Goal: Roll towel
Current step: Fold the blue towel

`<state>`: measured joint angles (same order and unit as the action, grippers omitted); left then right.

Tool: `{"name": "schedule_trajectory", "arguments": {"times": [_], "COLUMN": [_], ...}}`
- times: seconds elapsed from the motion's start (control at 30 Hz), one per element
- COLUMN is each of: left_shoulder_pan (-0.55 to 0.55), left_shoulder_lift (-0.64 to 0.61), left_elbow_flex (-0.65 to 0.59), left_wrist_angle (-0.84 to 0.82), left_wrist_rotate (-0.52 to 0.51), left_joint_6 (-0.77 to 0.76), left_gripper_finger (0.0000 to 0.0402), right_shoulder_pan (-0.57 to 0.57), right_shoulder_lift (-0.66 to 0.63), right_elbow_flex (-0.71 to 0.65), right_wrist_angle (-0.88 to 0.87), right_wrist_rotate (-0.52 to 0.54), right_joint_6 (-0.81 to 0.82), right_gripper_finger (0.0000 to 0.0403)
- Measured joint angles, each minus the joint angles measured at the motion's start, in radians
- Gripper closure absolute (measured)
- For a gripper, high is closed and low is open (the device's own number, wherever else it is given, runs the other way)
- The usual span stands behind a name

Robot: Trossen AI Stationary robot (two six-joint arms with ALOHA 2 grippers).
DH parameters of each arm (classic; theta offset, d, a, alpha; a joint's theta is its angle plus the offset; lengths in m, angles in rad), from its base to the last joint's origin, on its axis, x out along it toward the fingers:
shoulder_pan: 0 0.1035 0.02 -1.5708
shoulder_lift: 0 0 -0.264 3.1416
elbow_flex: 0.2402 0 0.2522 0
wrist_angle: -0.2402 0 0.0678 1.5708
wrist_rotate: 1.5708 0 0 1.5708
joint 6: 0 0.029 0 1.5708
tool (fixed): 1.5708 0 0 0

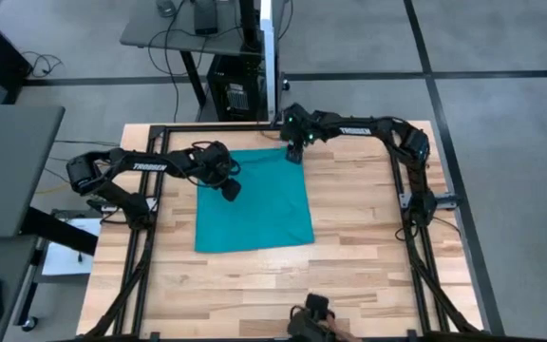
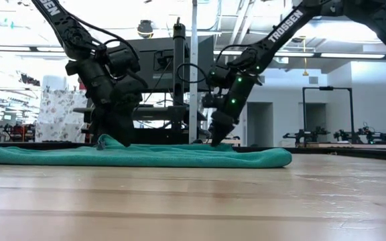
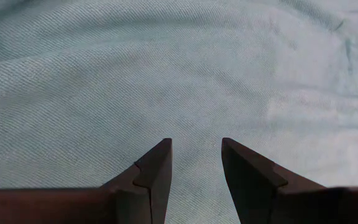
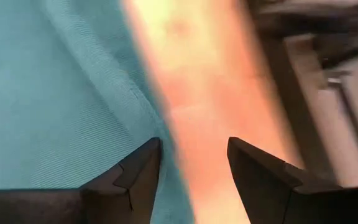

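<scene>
The teal towel (image 1: 254, 201) lies spread flat on the wooden table, and it shows as a low strip in the low view (image 2: 146, 155). My left gripper (image 1: 231, 190) is open and points down over the towel's left part, a little in from its left edge; its wrist view shows only cloth (image 3: 179, 74) under the fingers. My right gripper (image 1: 295, 154) is open and points down at the towel's far right corner. It straddles the towel's right edge (image 4: 143, 99), with one finger over cloth and one over bare wood. My left gripper (image 3: 196, 163) points down with its fingertips at the height of the towel's top face (image 2: 106, 142), where a small ridge of cloth stands up; I cannot tell whether they touch it. My right gripper (image 4: 193, 163) has its tips (image 2: 216, 140) just at the towel's far right corner; I cannot tell whether they touch it.
A black frame rail (image 1: 416, 237) runs along the table's sides and far edge. A person's hand with a dark object reaches in at the near edge. Bare wood (image 1: 368, 218) lies to the right of the towel and in front of it.
</scene>
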<state>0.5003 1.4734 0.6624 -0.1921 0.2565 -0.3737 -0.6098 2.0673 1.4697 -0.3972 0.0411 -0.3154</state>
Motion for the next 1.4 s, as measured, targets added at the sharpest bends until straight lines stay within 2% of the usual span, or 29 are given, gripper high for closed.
{"name": "schedule_trajectory", "arguments": {"times": [0.17,0.23,0.43,0.63,0.7,0.77,0.93,0.97,1.03,1.1,1.13,1.27,1.4], "left_shoulder_pan": [0.0,0.001,0.036,0.076,0.081,0.073,0.004,-0.01,-0.026,-0.012,0.01,0.138,0.215], "left_shoulder_lift": [0.0,0.0,-0.047,-0.134,-0.166,-0.192,-0.221,-0.22,-0.216,-0.209,-0.202,-0.124,-0.035], "left_elbow_flex": [0.0,0.009,0.09,0.156,0.154,0.154,0.153,0.152,0.151,0.151,0.151,0.151,0.151], "left_wrist_angle": [0.0,-0.006,-0.104,-0.384,-0.431,-0.478,-0.585,-0.59,-0.568,-0.5,-0.47,-0.445,-0.427], "left_wrist_rotate": [0.0,-0.001,-0.023,-0.218,-0.22,-0.207,-0.192,-0.218,-0.333,-0.437,-0.456,-0.329,-0.28], "left_joint_6": [0.0,0.007,0.047,0.178,0.195,0.197,0.203,0.219,0.242,0.244,0.239,0.205,0.245], "left_gripper_finger": [0.0279,0.0279,0.0279,0.0279,0.0279,0.0279,0.0279,0.0279,0.0279,0.0279,0.0279,0.0285,0.029], "right_shoulder_pan": [-0.047,-0.051,-0.028,0.036,0.067,0.107,0.207,0.224,0.254,0.269,0.273,0.281,0.283], "right_shoulder_lift": [0.0,-0.001,-0.003,-0.006,-0.006,-0.006,-0.005,-0.005,-0.006,-0.005,-0.005,-0.006,-0.005], "right_elbow_flex": [0.079,0.119,0.16,0.127,0.105,0.079,0.013,0.003,-0.015,-0.027,-0.03,-0.035,-0.036], "right_wrist_angle": [-0.046,-0.108,-0.262,-0.337,-0.351,-0.352,-0.324,-0.297,-0.239,-0.204,-0.183,-0.123,-0.086], "right_wrist_rotate": [0.012,-0.022,-0.245,-0.473,-0.564,-0.611,-0.614,-0.611,-0.553,-0.513,-0.509,-0.508,-0.507], "right_joint_6": [0.029,0.059,0.159,0.161,0.148,0.131,0.109,0.112,0.15,0.18,0.196,0.256,0.299], "right_gripper_finger": [0.0223,0.0223,0.0223,0.0223,0.0223,0.0223,0.0223,0.0223,0.0225,0.0228,0.0229,0.0232,0.0234]}}
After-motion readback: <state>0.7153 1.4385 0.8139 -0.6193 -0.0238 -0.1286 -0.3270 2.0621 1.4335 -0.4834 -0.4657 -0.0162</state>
